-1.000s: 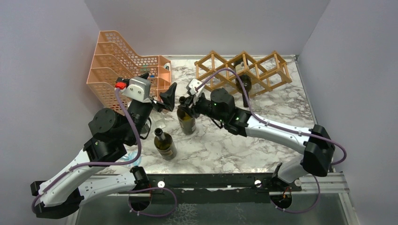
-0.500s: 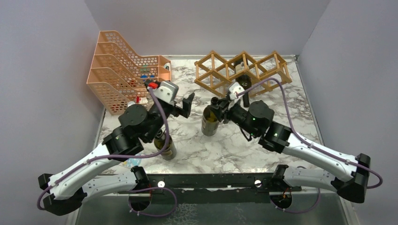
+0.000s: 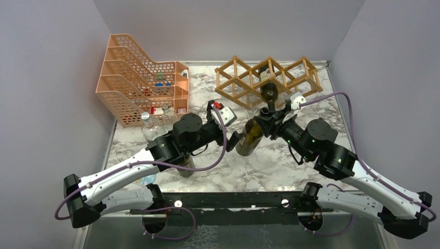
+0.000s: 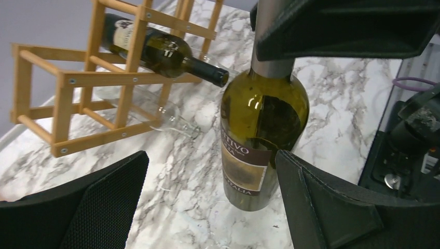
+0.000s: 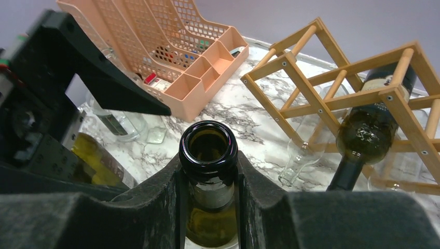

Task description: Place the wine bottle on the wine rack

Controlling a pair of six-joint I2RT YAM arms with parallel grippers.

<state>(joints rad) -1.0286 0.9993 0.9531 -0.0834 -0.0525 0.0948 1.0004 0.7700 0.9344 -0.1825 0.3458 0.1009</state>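
Note:
My right gripper (image 3: 267, 115) is shut on the neck of an olive-green wine bottle (image 3: 250, 137), upright, its base lifted clear of the marble; its open mouth shows in the right wrist view (image 5: 208, 145) and its label in the left wrist view (image 4: 259, 140). My left gripper (image 3: 234, 141) is open, its fingers (image 4: 332, 202) near the bottle's body, not touching. The wooden wine rack (image 3: 270, 78) stands at the back, also shown in the wrist views (image 4: 67, 78) (image 5: 332, 88). A dark bottle (image 3: 269, 94) lies in its middle cell.
An orange mesh file tray (image 3: 137, 72) stands at the back left. A second wine bottle (image 3: 184, 166) stands under my left arm, with a clear plastic bottle (image 3: 150, 127) near it. A clear glass bottle (image 4: 150, 106) lies under the rack.
My right gripper carried the wine bottle to the right, closer to the rack. My left arm swung right after it, and its open gripper is now near the bottle's body.

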